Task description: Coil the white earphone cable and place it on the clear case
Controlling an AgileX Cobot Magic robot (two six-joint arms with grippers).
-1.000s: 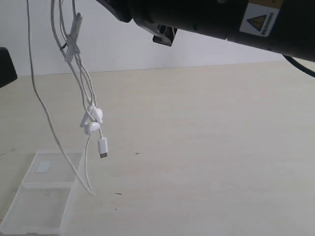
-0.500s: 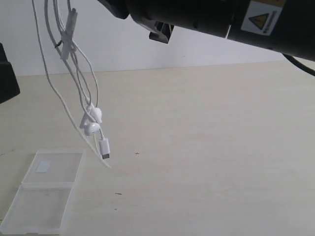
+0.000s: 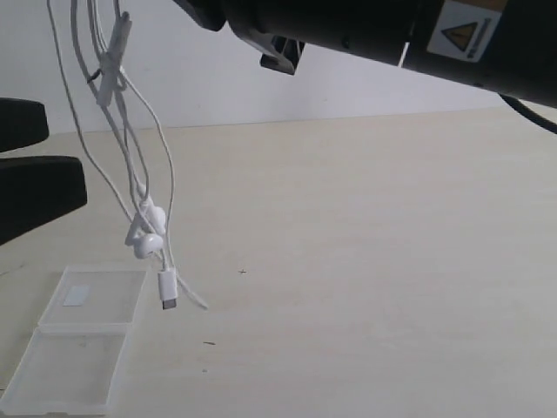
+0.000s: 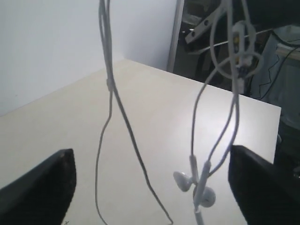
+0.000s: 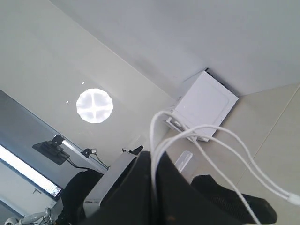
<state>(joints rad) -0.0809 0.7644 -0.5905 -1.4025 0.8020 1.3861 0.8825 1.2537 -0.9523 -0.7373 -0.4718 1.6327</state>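
Observation:
The white earphone cable hangs in loose loops above the table, with its inline piece up high. Both earbuds and the plug dangle well above the tabletop. My right gripper is shut on the cable's upper strands; in the exterior view it is out of frame above. My left gripper is open wide beside the hanging cable. In the left wrist view the earbuds and a loop hang between its fingers, touching neither. The clear case lies open and flat at the front left, label patch in its far half.
The right arm's black body spans the top of the exterior view. A white wall runs behind the pale table. Beyond the table's far edge, the left wrist view shows dark equipment.
My left gripper's fingers have come in from the left edge toward the hanging cable. The cable has swung left and its plug and earbuds hang lower, nearer the case.

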